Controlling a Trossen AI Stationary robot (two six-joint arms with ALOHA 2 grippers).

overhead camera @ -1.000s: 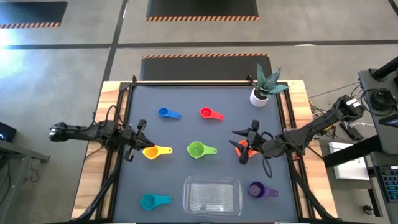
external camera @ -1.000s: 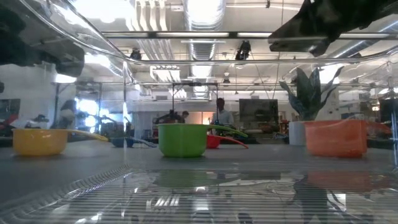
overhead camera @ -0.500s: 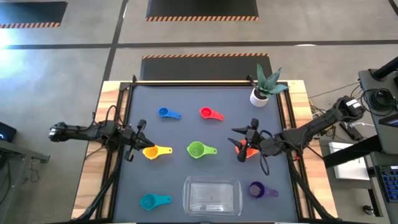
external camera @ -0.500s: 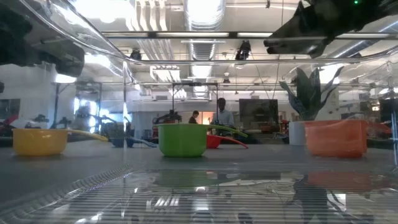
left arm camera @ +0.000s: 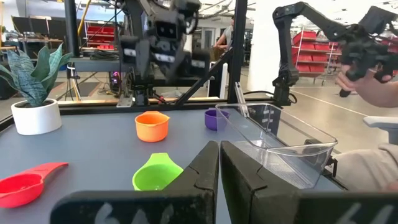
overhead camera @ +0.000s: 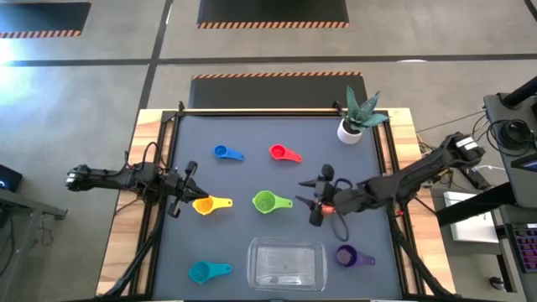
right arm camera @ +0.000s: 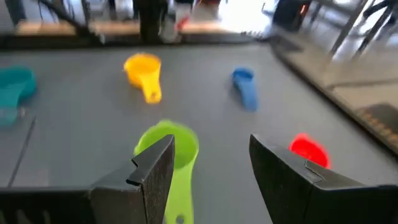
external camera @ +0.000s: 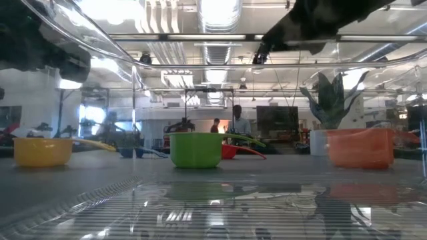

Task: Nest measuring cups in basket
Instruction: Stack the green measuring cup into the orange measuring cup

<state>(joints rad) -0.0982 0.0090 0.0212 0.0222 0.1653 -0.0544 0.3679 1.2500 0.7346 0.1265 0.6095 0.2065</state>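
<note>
Your right tool (overhead camera: 312, 204), fingers spread wide and empty, has moved off the small orange plastic cup (left arm camera: 152, 126), now largely hidden beneath its arm from overhead, toward the green plastic cup (overhead camera: 265, 202). Your left tool (overhead camera: 189, 195), fingers together, waits beside the yellow cup (overhead camera: 202, 205). The clear plastic rectangular basket (overhead camera: 286, 264) sits empty at the table's (overhead camera: 252, 176) near edge.

My arms are dark, slender and jointed, trailing black cables; my right gripper (overhead camera: 316, 200) has blunt angular black fingers (right arm camera: 149, 171).
</note>
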